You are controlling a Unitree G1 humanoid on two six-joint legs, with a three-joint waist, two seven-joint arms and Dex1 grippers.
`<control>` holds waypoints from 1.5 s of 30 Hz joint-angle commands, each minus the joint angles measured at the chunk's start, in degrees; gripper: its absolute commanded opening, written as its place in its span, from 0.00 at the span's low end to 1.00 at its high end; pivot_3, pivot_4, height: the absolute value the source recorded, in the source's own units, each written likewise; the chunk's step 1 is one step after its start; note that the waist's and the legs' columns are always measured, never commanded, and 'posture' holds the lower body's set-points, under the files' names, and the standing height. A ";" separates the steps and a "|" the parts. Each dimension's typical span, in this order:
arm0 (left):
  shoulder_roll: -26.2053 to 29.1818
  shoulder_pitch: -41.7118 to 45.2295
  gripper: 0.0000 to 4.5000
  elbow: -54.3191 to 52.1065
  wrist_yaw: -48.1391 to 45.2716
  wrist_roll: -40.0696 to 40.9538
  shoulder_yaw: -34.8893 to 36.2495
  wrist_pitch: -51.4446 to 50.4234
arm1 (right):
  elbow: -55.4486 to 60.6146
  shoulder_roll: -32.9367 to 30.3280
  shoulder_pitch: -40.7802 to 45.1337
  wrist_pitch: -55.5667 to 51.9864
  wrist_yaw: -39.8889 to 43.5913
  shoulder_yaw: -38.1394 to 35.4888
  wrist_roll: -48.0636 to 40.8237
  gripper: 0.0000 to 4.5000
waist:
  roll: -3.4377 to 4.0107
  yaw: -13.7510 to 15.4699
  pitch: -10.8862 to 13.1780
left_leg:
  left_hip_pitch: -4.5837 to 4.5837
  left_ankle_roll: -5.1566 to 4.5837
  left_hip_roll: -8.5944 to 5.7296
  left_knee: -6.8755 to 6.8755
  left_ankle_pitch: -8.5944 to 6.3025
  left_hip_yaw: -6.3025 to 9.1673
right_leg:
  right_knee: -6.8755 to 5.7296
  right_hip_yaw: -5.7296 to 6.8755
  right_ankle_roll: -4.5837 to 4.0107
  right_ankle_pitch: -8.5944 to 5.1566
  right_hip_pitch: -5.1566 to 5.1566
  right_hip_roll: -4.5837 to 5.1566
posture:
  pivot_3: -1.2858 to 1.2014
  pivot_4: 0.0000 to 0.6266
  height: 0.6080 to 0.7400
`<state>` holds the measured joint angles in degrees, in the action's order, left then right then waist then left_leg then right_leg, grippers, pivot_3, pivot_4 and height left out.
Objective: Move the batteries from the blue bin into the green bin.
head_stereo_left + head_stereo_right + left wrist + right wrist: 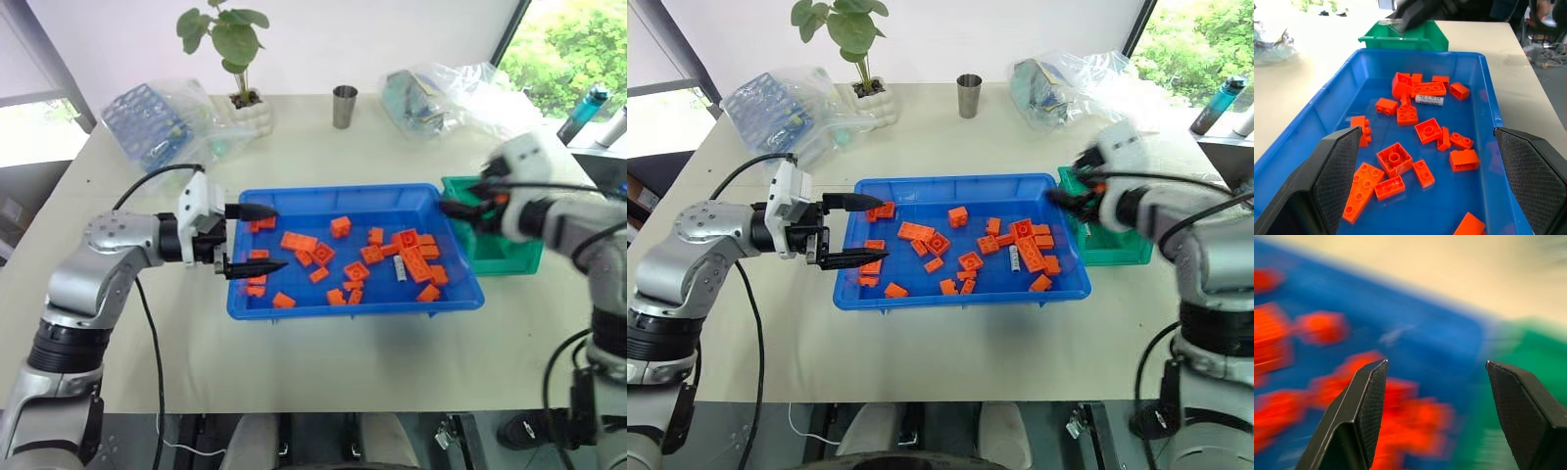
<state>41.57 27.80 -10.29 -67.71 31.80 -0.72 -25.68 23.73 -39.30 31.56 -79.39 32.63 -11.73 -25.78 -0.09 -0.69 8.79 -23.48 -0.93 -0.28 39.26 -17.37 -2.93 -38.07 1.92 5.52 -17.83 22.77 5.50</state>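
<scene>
Dark print is seen along the side of one battery (1429,100), a pale cylinder lying among the orange bricks (1394,159) in the blue bin (1317,115). Small marks and a short word-like string are made out there, but no letter can be read with certainty. From the bin's centre in the head views, that battery (1014,259) is placed at about three o'clock. No other writing, brand, number or sign can be read anywhere.

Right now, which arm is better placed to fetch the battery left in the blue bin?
Right, probably. The battery lies toward the blue bin's right end, near the open right gripper at the green bin. The left gripper hangs open at the far end.
</scene>
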 commanded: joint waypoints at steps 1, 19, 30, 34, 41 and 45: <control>0.13 0.13 1.00 -1.83 -0.29 0.04 0.48 0.87 | 7.59 5.43 -1.11 -11.18 -3.35 -4.36 -3.08 0.73 | 0.00 0.22 0.00 | 0.00 0.00 -0.02 0.00 0.00 0.01 | 0.00 0.00 0.00 0.00 -0.01 0.02 | 0.52 0.24 0.82; -0.68 -1.45 1.00 -2.89 0.49 -0.44 0.85 1.98 | 7.30 5.73 -7.07 -13.10 -8.70 -1.48 -9.37 0.73 | -0.01 -0.06 0.00 | 0.00 -0.05 -0.10 0.02 -0.03 0.08 | 0.02 0.00 0.00 0.00 -0.03 0.02 | 0.52 0.24 0.82; -0.37 -1.47 1.00 -5.10 2.57 0.35 1.31 0.71 | -0.95 4.76 -7.05 -5.93 -7.66 6.69 -7.05 0.73 | -0.02 0.05 -0.01 | 0.01 -0.05 -0.10 0.02 -0.03 0.08 | 0.02 0.00 0.00 0.00 -0.06 0.03 | 0.52 0.24 0.82; -0.36 -0.97 1.00 -4.91 2.91 0.32 1.13 0.47 | -4.21 4.36 -6.38 -2.69 -7.13 9.32 -5.70 0.73 | -0.04 0.08 -0.02 | 0.02 -0.05 -0.11 0.02 -0.03 0.09 | 0.03 0.01 0.00 0.00 -0.07 0.03 | 0.52 0.24 0.82; -0.30 0.35 1.00 -4.12 2.96 0.22 1.06 0.04 | -6.39 3.41 -6.05 2.98 -6.01 13.89 -3.50 0.44 | -0.08 -0.01 -0.05 | 0.08 -0.05 -0.11 0.03 -0.03 0.08 | 0.03 0.01 0.00 0.00 -0.12 0.02 | 0.52 0.24 0.82; -0.22 0.63 1.00 -3.53 2.55 0.05 1.03 0.32 | -5.57 3.77 -6.11 2.95 -6.06 13.85 -3.54 0.01 | -0.08 -0.04 -0.05 | 0.08 -0.05 -0.09 0.03 -0.03 0.09 | 0.02 0.01 0.00 0.00 -0.11 0.01 | 0.52 0.24 0.82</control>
<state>40.84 27.47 -13.57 -64.81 31.53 -0.89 -25.85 17.78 -35.39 25.84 -75.84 26.42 1.47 -29.46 -0.18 -0.73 8.74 -23.40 -0.97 -0.37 39.29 -17.40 -2.84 -38.05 1.93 5.52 -17.83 22.66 5.51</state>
